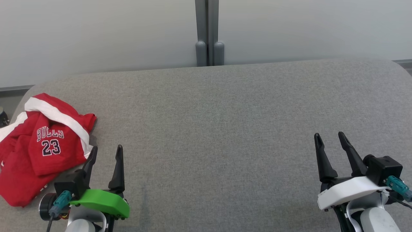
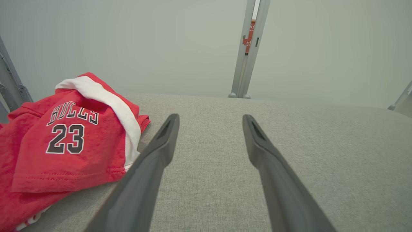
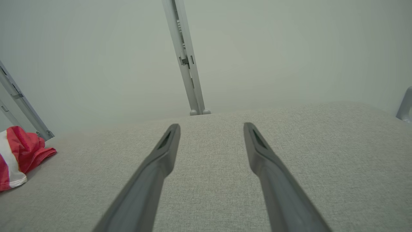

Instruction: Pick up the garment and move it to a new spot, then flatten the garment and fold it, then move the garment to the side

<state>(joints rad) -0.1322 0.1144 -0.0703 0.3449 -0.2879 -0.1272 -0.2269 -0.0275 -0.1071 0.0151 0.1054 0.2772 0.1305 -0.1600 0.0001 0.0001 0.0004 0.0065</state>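
Grey fabric covers the one table [image 1: 225, 106], with one crumpled red garment [image 1: 38, 151] at its left edge. Two pincers point forward over the near side, both released and empty: the left pincer [image 1: 107, 149] just beside the garment, the right pincer [image 1: 329, 135] well apart.

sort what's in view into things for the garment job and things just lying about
For the job: red garment, crumpled at far left; left pincer, open beside it; right pincer, open; grey fabric surface.
Just there: grey post; pale wall.
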